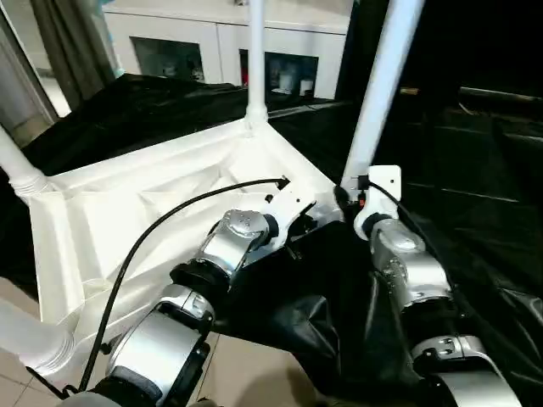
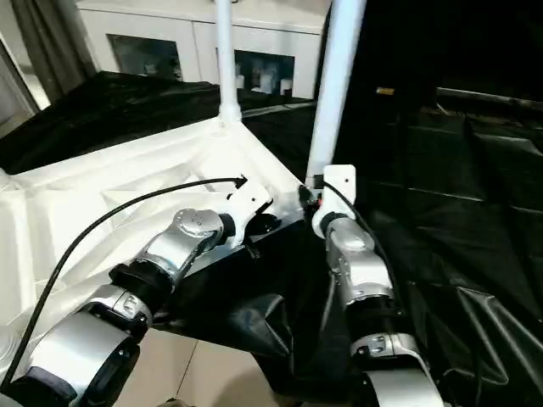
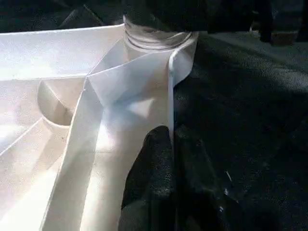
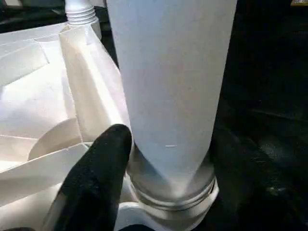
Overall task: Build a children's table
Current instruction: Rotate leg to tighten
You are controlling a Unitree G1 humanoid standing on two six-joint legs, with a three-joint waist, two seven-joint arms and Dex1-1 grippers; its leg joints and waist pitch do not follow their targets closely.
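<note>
**Both grippers at the near-right corner of the upturned table**

Silver forearms fill the near part of the head view, both reaching to one corner of the tabletop (image 1: pixel 127 212). The left gripper (image 3: pixel 166 144) is pinched shut on the tabletop's thin raised rim, one black finger on each side of the edge, just short of the corner socket. The right gripper (image 4: pixel 159 192) sits at the base of the near-right leg (image 1: pixel 377 93); one black finger (image 4: pixel 98 168) lies beside the ribbed collar where the tube meets the socket, and whether the jaws are clamping the tube or standing slack around it cannot be told.

The white tabletop lies upside down on a black-draped surface (image 1: pixel 475 170), ribbed underside up. Legs stand in its sockets: the far leg (image 1: pixel 255 51) upright at the far corner, another leg (image 1: pixel 17 165) at the left edge, a fourth (image 1: pixel 30 335) at the near left.

The plastic looks light, stiff and smooth, so the whole table would likely slide on the cloth if pushed. The rim is thin but braced by ribs, a fair place to hold the top steady. The tapered tube looks slippery; a hold low down, near the collar, seems best for seating or twisting it.
</note>
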